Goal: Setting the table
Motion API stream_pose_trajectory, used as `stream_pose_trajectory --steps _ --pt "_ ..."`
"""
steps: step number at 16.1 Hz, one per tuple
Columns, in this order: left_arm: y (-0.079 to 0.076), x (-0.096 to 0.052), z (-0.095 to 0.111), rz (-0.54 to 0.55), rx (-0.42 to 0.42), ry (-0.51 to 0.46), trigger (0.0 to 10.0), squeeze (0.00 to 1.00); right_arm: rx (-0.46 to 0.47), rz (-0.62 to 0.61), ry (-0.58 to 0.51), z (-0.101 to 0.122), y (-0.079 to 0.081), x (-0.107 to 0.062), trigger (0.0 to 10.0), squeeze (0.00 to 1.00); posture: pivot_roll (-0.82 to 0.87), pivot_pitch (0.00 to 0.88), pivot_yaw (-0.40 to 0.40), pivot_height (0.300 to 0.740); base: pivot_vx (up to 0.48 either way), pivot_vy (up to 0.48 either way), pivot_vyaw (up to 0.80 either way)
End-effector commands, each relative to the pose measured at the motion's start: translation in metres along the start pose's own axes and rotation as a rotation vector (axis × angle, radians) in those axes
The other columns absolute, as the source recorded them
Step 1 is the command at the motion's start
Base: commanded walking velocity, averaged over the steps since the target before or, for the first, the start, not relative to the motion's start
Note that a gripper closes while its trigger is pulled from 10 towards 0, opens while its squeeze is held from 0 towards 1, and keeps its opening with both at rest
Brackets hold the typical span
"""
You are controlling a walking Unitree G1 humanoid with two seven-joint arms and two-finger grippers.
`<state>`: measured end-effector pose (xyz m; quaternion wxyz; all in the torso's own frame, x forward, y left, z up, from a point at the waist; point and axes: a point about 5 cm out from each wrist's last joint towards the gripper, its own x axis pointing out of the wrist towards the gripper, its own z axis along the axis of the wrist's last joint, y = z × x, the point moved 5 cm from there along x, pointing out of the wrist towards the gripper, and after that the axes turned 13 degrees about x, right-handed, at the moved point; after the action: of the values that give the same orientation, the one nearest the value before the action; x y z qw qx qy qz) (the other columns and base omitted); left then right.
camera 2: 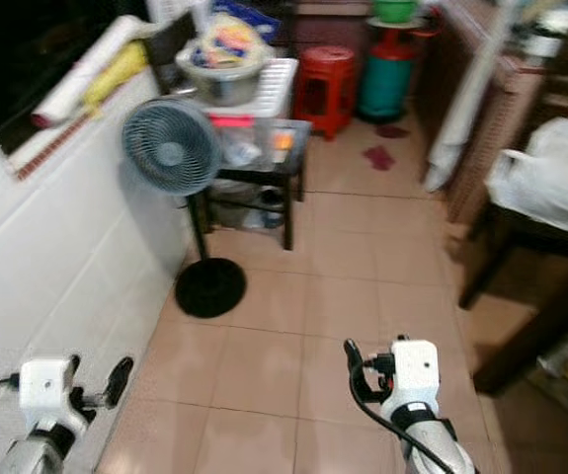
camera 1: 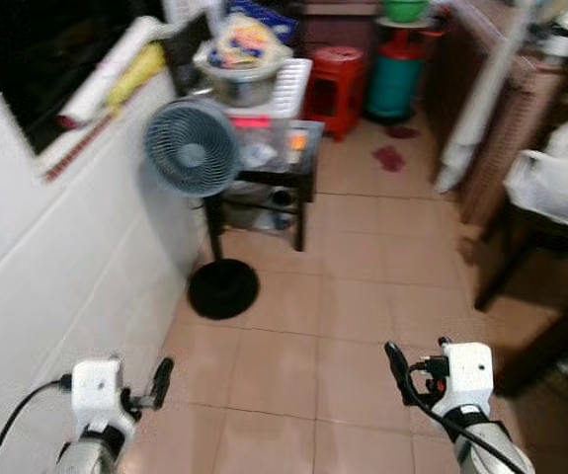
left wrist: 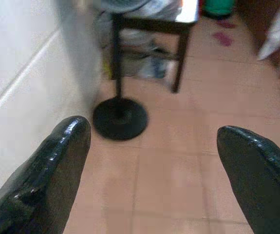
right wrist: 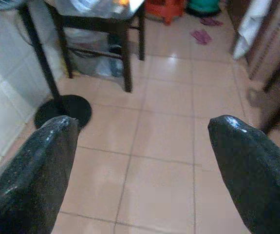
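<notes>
Dark chair [camera 1: 535, 232] is standing at the right of the tiled floor [camera 1: 363, 286], carrying a white plastic bag [camera 1: 560, 178]. Left gripper [left wrist: 152, 161] and right gripper [right wrist: 140, 156] are hovering low over the floor, fingers released, holding nothing. Standing fan [camera 1: 193, 148] is sitting beside the white wall, touching a cluttered side surface [camera 1: 298, 133] holding a metal pot [camera 1: 239, 84]. Red stool [camera 1: 335, 89] is standing behind it.

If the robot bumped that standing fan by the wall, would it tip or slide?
The fan looks top-heavy: a large head on a thin pole, so a high push would likely tip it. Its round base is wide and flat, so a low nudge probably slides it across the smooth tile floor.
</notes>
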<state>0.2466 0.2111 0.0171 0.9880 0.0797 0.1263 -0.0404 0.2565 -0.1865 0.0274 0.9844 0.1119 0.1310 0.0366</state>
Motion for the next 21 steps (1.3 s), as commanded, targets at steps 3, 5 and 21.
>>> stream_pose_trajectory --steps 3,5,21 --pt "-0.008 0.008 0.014 -0.017 0.014 -0.021 10.0 0.0 0.003 0.002 0.008 0.004 0.004 0.007 10.0 0.0 0.01 0.025 0.017 0.74 0.0 0.0 -0.74" --pt "-0.009 0.01 0.018 -0.007 0.004 -0.024 10.0 0.0 0.005 0.004 0.007 0.007 0.007 0.009 10.0 0.0 0.01 0.033 0.017 0.74 0.0 0.0 -0.74" --pt "-0.006 0.029 0.044 0.036 0.006 -0.063 10.0 0.0 0.028 0.003 -0.006 0.02 0.015 0.018 10.0 0.0 -0.01 0.045 0.013 0.74 0.0 0.0 -0.74"
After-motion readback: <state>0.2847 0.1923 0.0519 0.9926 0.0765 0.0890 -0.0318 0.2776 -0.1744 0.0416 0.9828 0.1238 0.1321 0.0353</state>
